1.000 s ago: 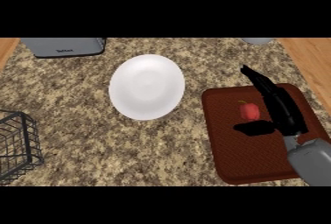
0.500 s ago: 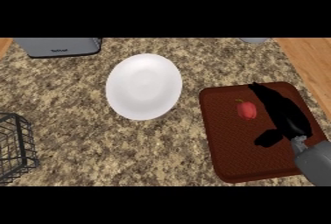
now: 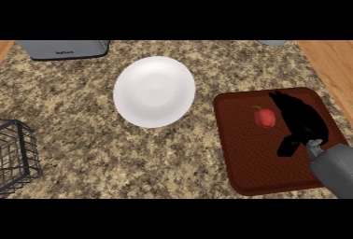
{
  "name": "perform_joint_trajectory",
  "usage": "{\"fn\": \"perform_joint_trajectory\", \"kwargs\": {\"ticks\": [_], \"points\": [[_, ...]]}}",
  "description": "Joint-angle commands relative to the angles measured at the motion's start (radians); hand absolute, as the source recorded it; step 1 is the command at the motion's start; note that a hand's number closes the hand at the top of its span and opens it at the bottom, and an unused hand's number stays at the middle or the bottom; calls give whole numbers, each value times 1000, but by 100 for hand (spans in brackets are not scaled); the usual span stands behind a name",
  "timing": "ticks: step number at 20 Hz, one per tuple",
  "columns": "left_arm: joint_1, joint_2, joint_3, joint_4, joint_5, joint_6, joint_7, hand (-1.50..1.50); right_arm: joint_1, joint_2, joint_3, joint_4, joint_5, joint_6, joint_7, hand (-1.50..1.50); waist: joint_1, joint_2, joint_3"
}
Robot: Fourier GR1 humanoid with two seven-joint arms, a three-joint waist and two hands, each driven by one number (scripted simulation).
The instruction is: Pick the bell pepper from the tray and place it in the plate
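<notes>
The small red bell pepper [image 3: 264, 117] is lying on the dark reddish-brown rectangular tray [image 3: 251, 163], in its upper half, with its short green stem pointing up toward the tray's far edge. The tray is sitting at the right side of the speckled brown granite bench [image 3: 89, 140].

The right black robot hand [image 3: 300, 116] is hanging over the tray just beside the pepper, on its right, with its grey forearm [image 3: 334, 170] coming in from the lower right corner. Its fingers [image 3: 281, 99] are stretching out straight toward the tray's far edge, and its thumb [image 3: 289, 145] is pointing down and to the left, away from them, so the robot hand is spread and is gripping nothing. Whether the fingers are touching the pepper cannot be told (black hand and dark tray are blending together there).

The white round plate [image 3: 153, 91] is resting on the bench well to the left of the tray, with nothing on it.

A grey box-shaped appliance [image 3: 66, 48] is standing at the bench's far left edge, and a black wire basket [image 3: 17, 156] is showing partly at the left edge.
</notes>
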Motion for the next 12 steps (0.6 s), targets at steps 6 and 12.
{"fn": "perform_joint_trajectory", "kwargs": {"ticks": [6,12], "points": [[-298,-67,52,-208,55,5,-145,0,-62,25,31,62,57,92,175,-150,-36,1,13],[-305,-82,60,-197,53,-7,-159,0,-82,57,39,85,58,131,229,-150,-38,3,17]]}}
